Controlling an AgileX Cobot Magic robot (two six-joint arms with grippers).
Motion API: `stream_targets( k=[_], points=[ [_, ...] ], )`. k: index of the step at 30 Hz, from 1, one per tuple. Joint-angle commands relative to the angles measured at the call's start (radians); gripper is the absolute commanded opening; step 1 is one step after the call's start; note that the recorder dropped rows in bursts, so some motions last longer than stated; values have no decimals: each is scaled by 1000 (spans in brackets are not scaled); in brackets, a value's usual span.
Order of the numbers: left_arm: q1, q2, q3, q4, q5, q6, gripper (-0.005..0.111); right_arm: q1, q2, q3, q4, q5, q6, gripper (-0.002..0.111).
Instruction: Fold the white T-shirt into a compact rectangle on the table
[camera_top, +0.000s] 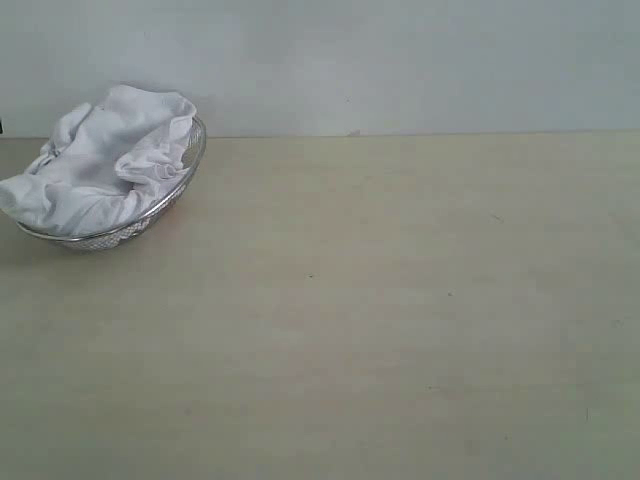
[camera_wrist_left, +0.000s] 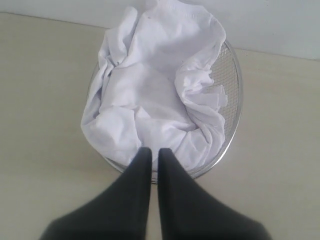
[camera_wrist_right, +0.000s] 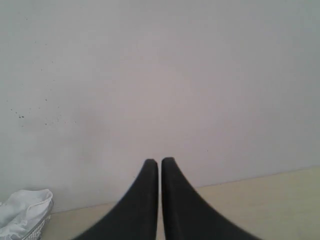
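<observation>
The white T-shirt (camera_top: 100, 160) lies crumpled in a silver wire-mesh basket (camera_top: 195, 160) at the back left of the table (camera_top: 350, 320). In the left wrist view the T-shirt (camera_wrist_left: 155, 95) fills the basket (camera_wrist_left: 232, 95), and my left gripper (camera_wrist_left: 154, 151) hovers over the basket's near rim, shut and holding nothing. My right gripper (camera_wrist_right: 160, 161) is shut and empty, facing the wall above the table's far edge; the T-shirt (camera_wrist_right: 22, 205) shows small to one side. Neither arm appears in the exterior view.
A pale wall (camera_top: 400, 60) runs along the back edge of the table. A few tiny dark specks (camera_top: 310, 276) dot the beige tabletop.
</observation>
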Motion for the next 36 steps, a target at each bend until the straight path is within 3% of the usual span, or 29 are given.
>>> stream_targets(
  k=[1, 36],
  points=[
    [2, 5, -6, -17, 12, 11, 5, -3, 5, -7, -13, 1, -3, 0],
    [2, 5, -6, -25, 12, 11, 5, -3, 5, -7, -13, -41, -3, 0]
  ],
)
